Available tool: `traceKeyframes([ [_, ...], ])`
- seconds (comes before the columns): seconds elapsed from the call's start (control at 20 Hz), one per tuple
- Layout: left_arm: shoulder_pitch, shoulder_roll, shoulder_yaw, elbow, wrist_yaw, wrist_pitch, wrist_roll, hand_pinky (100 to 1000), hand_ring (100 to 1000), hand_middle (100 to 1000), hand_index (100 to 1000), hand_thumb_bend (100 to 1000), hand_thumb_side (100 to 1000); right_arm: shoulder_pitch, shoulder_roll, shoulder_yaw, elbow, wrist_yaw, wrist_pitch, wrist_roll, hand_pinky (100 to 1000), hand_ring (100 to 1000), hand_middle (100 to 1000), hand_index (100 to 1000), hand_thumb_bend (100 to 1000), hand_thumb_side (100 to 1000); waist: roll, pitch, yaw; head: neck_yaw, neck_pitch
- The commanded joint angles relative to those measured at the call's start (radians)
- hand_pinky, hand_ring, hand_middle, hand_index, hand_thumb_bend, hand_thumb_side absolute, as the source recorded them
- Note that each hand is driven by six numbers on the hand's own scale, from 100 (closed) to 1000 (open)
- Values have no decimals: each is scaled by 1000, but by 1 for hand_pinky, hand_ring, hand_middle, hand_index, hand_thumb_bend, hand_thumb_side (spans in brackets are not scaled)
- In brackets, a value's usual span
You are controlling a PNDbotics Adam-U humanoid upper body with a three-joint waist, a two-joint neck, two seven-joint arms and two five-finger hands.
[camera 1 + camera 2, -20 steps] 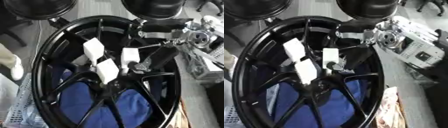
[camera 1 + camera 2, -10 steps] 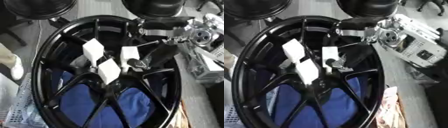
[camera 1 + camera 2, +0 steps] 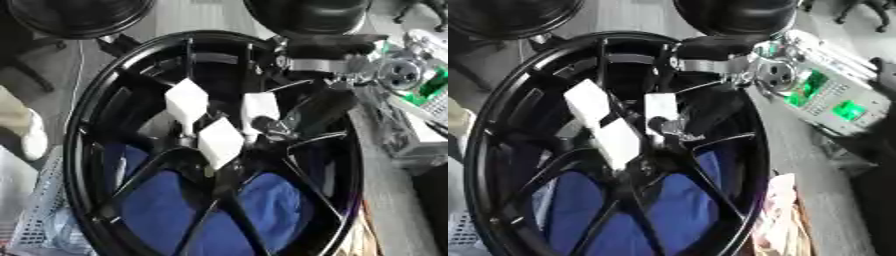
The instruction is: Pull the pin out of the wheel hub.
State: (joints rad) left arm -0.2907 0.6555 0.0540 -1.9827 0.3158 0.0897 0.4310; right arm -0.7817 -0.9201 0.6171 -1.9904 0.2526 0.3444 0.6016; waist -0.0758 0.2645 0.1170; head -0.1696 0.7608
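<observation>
A black spoked wheel hub (image 3: 114, 100) lies flat and fills most of both views. Three white block-shaped pins stand near its centre: one at the left (image 3: 185, 101), one lower in the middle (image 3: 220, 142) and one at the right (image 3: 260, 107). My right hand (image 3: 306, 116) reaches in from the upper right across the rim. Its fingertips (image 3: 668, 125) are apart at the lower end of the right pin. The pin still stands among the spokes. My left hand shows in neither view.
Blue cloth (image 3: 166, 215) lies under the spokes. A white mesh basket (image 3: 31, 225) sits at the lower left. My right wrist, with green lights on it, is to the right of the rim. Two dark round objects (image 3: 79, 15) are at the top.
My right hand is still wide open by the right pin, its fingers apart at the pin's lower end. The middle pin has moved slightly to the right.
</observation>
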Motion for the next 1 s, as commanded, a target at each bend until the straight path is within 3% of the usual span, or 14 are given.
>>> traceKeyframes([
  [0.05,-6,15,14,-17,-3,-2,-2,769,759,782,736,235,859,-6,-14,-5,-10,4,6,18,835,860,701,838,285,540,6,-12,1,0,-14],
  [0.45,-4,14,14,-17,-4,-2,-5,770,760,783,736,232,862,-6,-9,-5,-10,8,16,27,835,859,691,834,293,516,6,-10,0,3,-17],
  [0.65,-3,14,14,-17,-5,-3,-7,770,761,783,736,232,862,-2,-13,-9,-10,18,26,28,832,854,644,814,306,462,5,-11,-3,3,-17],
  [1.0,-3,12,12,-17,-4,-1,-9,771,762,783,735,232,863,-4,-7,-9,-10,13,40,17,825,833,564,746,253,374,6,-9,-4,2,-20],
])
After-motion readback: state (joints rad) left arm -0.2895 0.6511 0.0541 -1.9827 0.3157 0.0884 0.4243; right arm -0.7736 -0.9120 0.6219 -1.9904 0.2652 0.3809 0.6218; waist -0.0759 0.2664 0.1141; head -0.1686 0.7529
